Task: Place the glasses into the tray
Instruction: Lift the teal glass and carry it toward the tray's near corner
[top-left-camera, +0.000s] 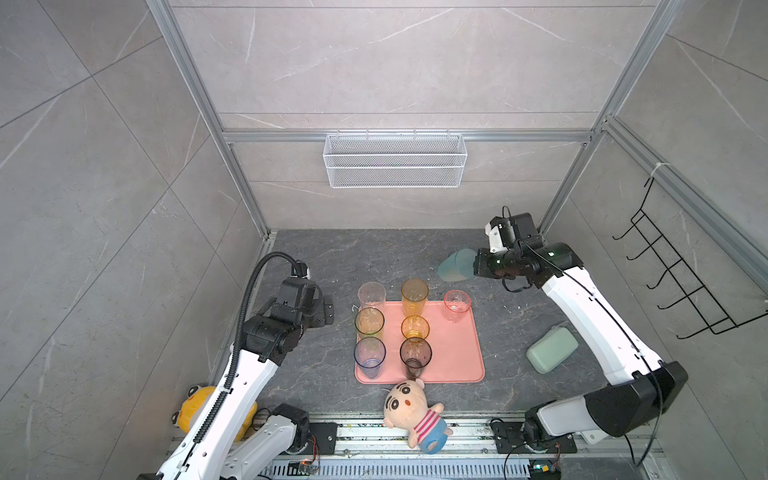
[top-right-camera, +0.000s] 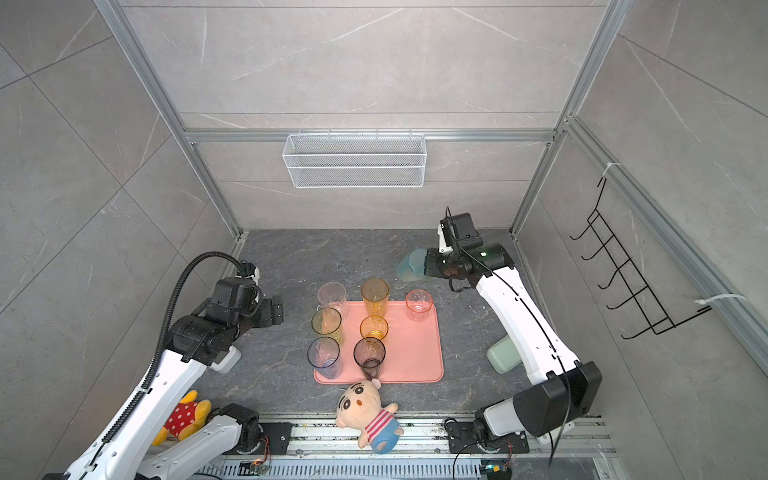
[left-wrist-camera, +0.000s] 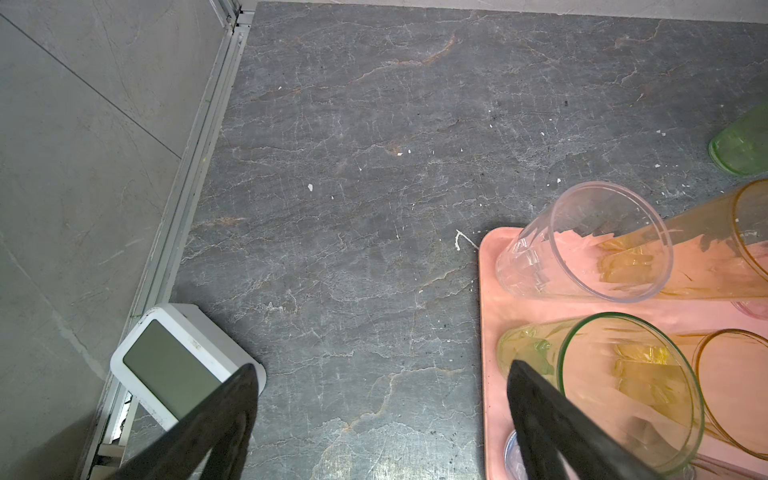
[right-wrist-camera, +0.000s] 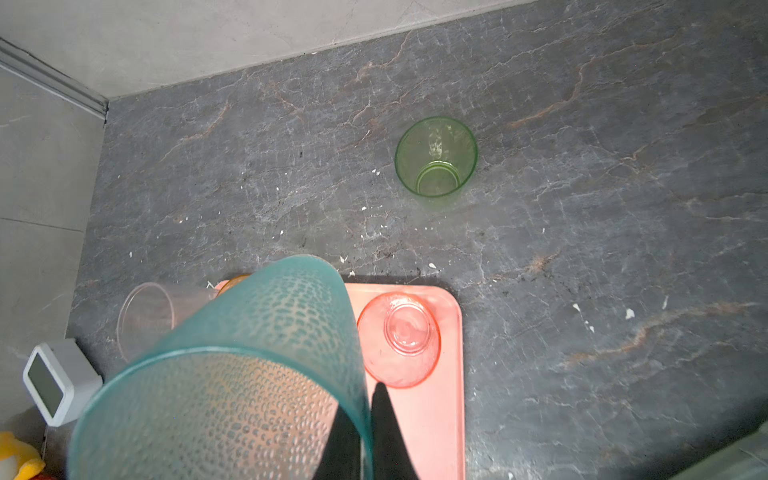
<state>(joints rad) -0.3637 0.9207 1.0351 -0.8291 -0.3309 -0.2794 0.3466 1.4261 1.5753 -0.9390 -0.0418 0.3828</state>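
Observation:
The salmon-pink tray (top-left-camera: 457, 357) (top-right-camera: 415, 357) lies mid-floor with several glasses upright on it: a clear one (top-left-camera: 371, 294) (left-wrist-camera: 590, 245), amber ones (top-left-camera: 414, 294), a short pink one (top-left-camera: 457, 305) (right-wrist-camera: 399, 338), a blue one (top-left-camera: 369, 356) and a smoky one (top-left-camera: 415, 353). My right gripper (top-left-camera: 478, 266) (right-wrist-camera: 368, 415) is shut on the rim of a teal glass (top-left-camera: 455, 264) (top-right-camera: 411, 266) (right-wrist-camera: 232, 374), held tilted in the air behind the tray's far right corner. A green glass (right-wrist-camera: 435, 158) (left-wrist-camera: 742, 141) stands on the floor beyond the tray. My left gripper (top-left-camera: 330, 309) (left-wrist-camera: 382, 368) hangs open left of the tray, holding nothing.
A small white clock (left-wrist-camera: 178, 370) (right-wrist-camera: 54, 382) sits by the left wall. A pale green box (top-left-camera: 552, 349) lies right of the tray. A plush doll (top-left-camera: 409, 409) lies at the tray's near edge, a yellow plush (top-left-camera: 195, 409) at front left. A wire basket (top-left-camera: 395, 160) hangs on the back wall.

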